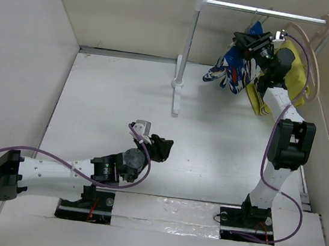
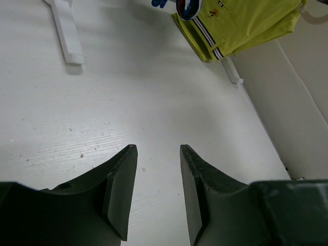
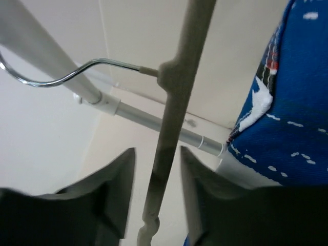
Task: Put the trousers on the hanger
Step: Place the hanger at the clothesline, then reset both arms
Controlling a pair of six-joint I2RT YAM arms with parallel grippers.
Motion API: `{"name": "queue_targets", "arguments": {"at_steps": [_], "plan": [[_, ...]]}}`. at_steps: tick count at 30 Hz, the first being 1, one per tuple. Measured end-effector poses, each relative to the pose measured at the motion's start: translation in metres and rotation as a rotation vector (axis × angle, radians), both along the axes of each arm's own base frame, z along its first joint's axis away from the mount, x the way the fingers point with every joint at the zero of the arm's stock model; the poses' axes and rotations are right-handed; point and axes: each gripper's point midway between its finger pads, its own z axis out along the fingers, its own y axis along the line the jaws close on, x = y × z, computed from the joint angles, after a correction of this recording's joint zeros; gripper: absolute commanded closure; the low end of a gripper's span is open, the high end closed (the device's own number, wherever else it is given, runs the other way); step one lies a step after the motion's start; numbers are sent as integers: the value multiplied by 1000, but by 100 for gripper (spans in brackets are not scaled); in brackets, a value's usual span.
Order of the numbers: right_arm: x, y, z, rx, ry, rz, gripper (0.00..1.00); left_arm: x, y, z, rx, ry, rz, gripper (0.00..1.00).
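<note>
The blue-and-white printed trousers (image 1: 235, 71) hang in a bunch under the rail (image 1: 258, 10), draped on the thin grey hanger (image 3: 177, 102), whose metal hook (image 3: 77, 72) rests over the rail. My right gripper (image 1: 252, 43) is raised to the hanger. In the right wrist view it (image 3: 157, 148) is open, with the hanger's arm passing between the fingers and a gap on each side. The trousers' blue cloth (image 3: 287, 113) is just to its right. My left gripper (image 1: 164, 147) is open and empty well above the table, as the left wrist view (image 2: 158, 147) shows.
A yellow garment (image 1: 258, 102) hangs on a thicker beige hanger (image 1: 313, 64) at the rail's right end, close to the right wall. The rail's white left post (image 1: 185, 59) stands mid-table, and its foot (image 2: 66, 36) shows in the left wrist view.
</note>
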Motion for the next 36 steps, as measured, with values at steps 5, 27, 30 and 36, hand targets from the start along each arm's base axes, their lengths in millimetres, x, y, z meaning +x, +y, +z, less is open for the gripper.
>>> {"name": "queue_targets", "arguments": {"at_steps": [5,27,30,36], "plan": [[-19,-1,13,-34,-54,-15,29,2,3,0,12,-9,14,63],[-88,-35,-52,-301,-13,-319,0,24,40,45,112,-145,204,41],[-111,-35,-56,-343,-31,-342,0,37,49,45,122,-146,233,39],[-183,-33,-33,-432,-174,-408,2,76,69,46,53,-111,255,39]]}}
